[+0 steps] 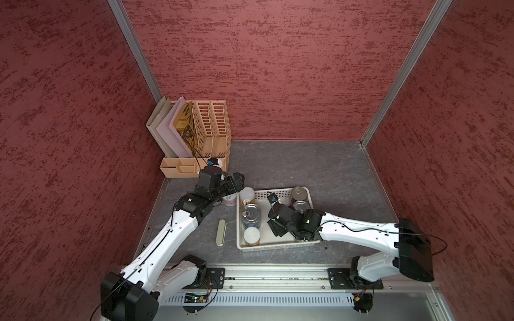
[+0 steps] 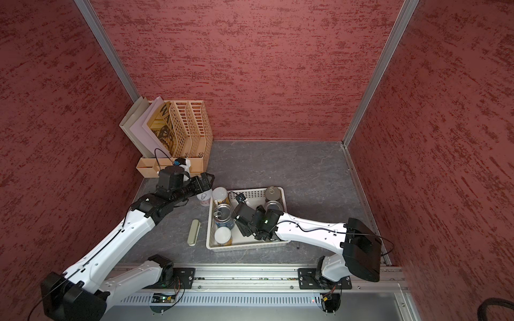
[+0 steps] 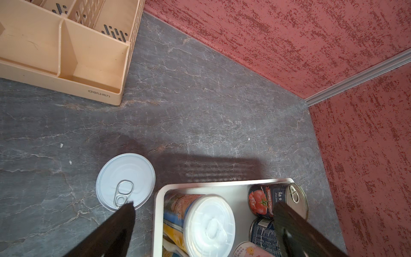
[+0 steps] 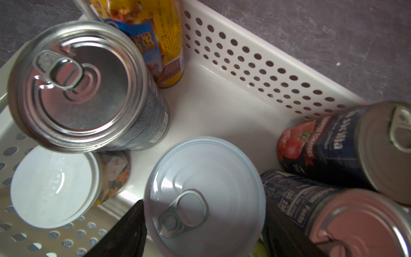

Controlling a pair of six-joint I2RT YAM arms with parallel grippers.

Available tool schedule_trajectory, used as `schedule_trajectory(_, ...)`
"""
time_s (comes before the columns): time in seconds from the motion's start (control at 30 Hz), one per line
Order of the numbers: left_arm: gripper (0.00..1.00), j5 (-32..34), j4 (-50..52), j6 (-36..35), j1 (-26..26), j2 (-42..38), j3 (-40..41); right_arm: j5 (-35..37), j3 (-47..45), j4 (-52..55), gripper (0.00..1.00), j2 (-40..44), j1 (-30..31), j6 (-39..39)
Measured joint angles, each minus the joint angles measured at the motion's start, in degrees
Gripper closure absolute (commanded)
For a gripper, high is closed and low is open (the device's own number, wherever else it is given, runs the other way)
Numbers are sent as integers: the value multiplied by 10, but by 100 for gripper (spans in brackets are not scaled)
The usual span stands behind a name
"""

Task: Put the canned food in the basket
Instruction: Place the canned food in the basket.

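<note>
L gripper [image 1: 237, 182] hovers, jaws spread wide, one finger [image 3: 115, 227] over loose white-top can [image 3: 125, 178] on table [image 3: 200, 111], just outside basket [image 1: 278, 192] corner. R gripper [image 1: 275, 226] reaches into basket, pinching a pull-tab can [image 4: 204, 178]; other cans [image 4: 77, 82] crowd both sides.

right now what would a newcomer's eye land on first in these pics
The white basket mid-table, crowded with upright cans, where the right claw is closed around a white-topped pull-tab can. Next, the left claw hanging open above a lone can standing on the table just outside the basket's far left corner.
</note>
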State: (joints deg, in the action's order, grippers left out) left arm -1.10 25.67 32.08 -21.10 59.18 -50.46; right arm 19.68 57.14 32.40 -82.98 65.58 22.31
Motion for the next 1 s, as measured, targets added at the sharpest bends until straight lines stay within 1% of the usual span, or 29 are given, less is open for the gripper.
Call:
schedule_trajectory(0.23, 0, 2, 1, 0, 0, 5, 0, -11, -18, 0, 43, 5, 11, 11)
schedule_trajectory(0.47, 0, 12, 3, 0, 0, 5, 0, -36, -35, 20, 43, 11, 30, 47)
schedule_trajectory(0.7, 0, 12, 4, 0, 0, 5, 0, -35, -35, 61, 43, 11, 61, 87)
schedule_trajectory(1.0, 0, 12, 4, 0, 0, 5, 0, -11, -35, 113, 42, 11, 64, 127)
